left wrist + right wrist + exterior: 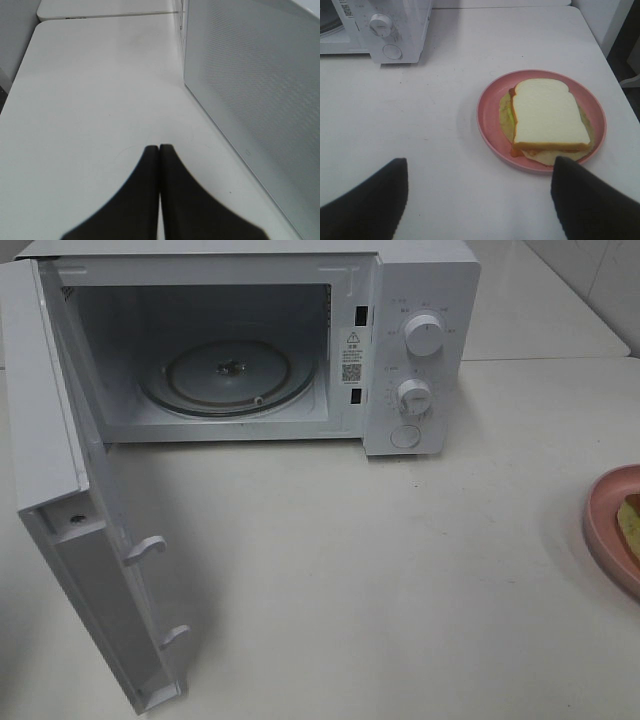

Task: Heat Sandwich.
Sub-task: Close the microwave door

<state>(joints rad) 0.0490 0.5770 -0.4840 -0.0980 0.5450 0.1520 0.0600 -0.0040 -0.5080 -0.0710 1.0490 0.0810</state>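
The white microwave oven point(250, 340) stands with its door point(70, 510) swung open, glass turntable point(228, 375) bare. My right fingers point(480, 200) are spread wide, short of the white-bread sandwich point(547, 120) on its round pink plate point(490, 112) near the white bench's point(350, 570) right edge. My left fingers point(159, 155) are pressed together. Next: grip the plate rim; open bench lies between it and the oven.

I see a warning-triangle label w/ QR code point(351, 355) on the microwave point(420, 340) frame; txt too small to read.
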